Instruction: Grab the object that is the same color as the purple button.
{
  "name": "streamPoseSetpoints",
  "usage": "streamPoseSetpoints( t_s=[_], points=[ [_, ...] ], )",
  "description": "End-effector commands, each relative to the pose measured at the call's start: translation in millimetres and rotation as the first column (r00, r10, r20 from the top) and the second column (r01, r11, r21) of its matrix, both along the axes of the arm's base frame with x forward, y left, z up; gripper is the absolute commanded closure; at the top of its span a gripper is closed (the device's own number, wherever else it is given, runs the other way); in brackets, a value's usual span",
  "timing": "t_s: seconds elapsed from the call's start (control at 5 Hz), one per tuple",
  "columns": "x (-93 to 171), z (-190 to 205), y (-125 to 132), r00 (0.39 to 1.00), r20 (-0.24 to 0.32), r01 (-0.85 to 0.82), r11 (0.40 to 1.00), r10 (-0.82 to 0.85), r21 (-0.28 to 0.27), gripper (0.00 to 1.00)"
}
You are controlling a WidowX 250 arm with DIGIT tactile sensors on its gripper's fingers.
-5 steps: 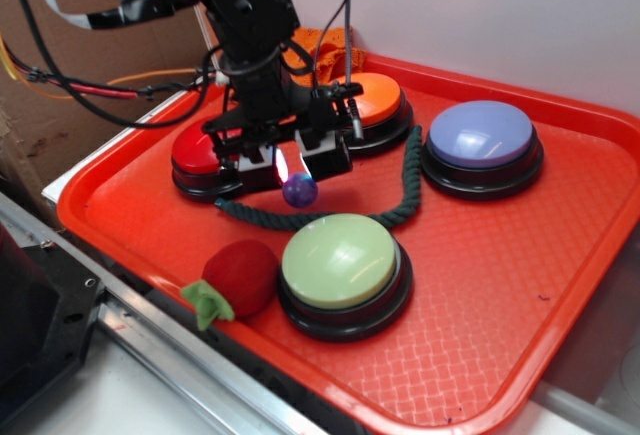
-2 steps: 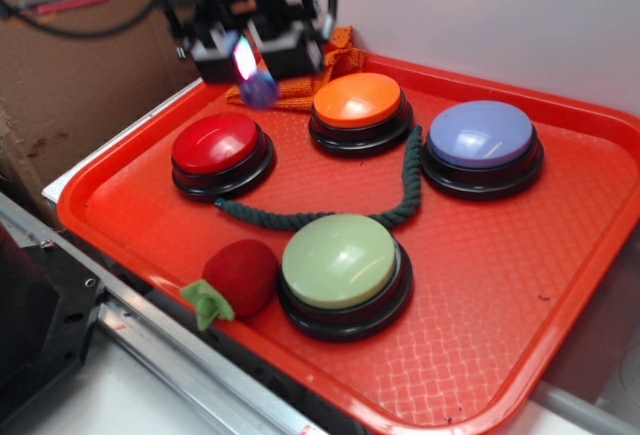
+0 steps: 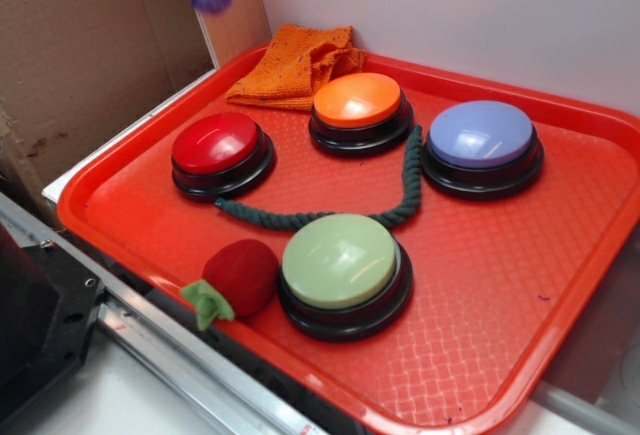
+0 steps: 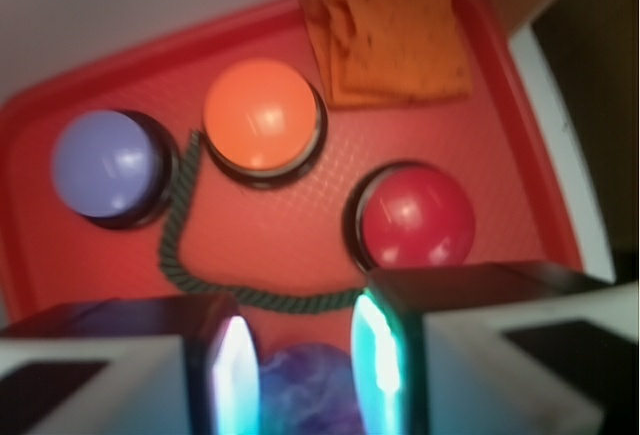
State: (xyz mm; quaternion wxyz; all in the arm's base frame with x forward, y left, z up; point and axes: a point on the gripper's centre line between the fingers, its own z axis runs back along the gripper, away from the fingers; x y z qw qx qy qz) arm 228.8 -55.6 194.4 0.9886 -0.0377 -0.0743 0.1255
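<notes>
gripper: black gripper [image 4: 295, 370] closed around the small marbled purple ball [image 4: 305, 390]
ball: at the exterior view's 11 o'clock, high above the red plastic tray [image 3: 560, 285]
progress: grab looks done; lavender dome button [image 3: 481, 135] matches

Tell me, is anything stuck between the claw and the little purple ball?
No, nothing visible is in the way. The purple ball sits right between the two fingers of the claw, which is shut on it high above the red tray. The purple button it matches sits far below on that tray.
</notes>
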Motion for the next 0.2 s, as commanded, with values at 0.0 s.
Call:
streamPoseSetpoints(
  t_s=[0.0],
  points=[
    [17.0,21.9,-3.0,0.999,-0.020,0.043,0.999,-0.043,-0.023,1.00]
  ],
)
